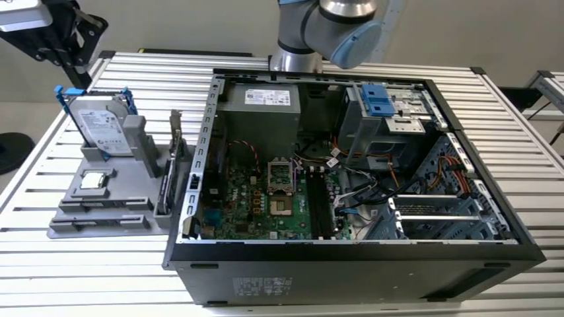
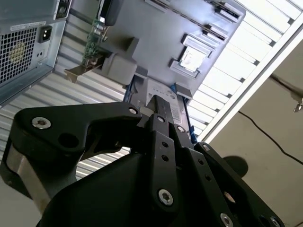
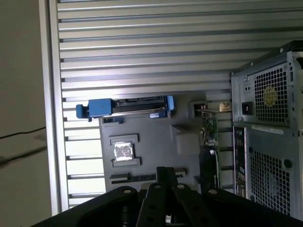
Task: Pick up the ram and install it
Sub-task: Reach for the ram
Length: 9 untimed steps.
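In the first wrist view the ram (image 3: 142, 178) is a thin dark strip seen edge-on, standing in a slot of the grey holder (image 3: 151, 132). The slot lies just on the near side of the square chip (image 3: 124, 152). My gripper (image 3: 164, 172) hangs well above the holder with its fingers together and nothing between them. It also shows in the second wrist view (image 2: 161, 103). In the exterior view the gripper (image 1: 72, 65) sits high at the far left, above the back of the holder (image 1: 105, 211). The open computer case (image 1: 352, 257) stands to the exterior view's right of it.
On the holder stand a hard drive in a blue bracket (image 1: 102, 129) and an upright card with a metal bracket (image 1: 176, 158). Inside the case, long black slots (image 1: 319, 201) run beside the processor socket (image 1: 279, 173). Everything rests on a ribbed metal table (image 1: 88, 264).
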Tool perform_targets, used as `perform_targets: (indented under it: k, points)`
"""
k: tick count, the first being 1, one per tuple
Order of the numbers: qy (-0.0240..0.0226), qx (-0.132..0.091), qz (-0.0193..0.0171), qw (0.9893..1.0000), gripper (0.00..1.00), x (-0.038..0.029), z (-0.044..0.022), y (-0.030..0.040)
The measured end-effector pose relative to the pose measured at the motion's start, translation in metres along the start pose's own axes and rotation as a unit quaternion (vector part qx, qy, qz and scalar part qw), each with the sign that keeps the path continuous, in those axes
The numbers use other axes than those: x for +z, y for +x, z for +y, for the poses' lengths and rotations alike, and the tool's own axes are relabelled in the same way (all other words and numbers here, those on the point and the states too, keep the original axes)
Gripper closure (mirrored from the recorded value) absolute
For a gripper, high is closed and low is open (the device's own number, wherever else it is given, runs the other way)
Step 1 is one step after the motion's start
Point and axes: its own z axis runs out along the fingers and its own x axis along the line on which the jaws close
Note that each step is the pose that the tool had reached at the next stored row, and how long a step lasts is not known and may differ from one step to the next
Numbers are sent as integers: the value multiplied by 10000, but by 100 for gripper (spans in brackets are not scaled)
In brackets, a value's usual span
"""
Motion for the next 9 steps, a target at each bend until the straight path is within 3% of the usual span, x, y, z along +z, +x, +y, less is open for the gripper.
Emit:
perform_targets:
  k: [9]
  points:
    - [0, -2, 0, 10000, 100, -2, -7, 101]
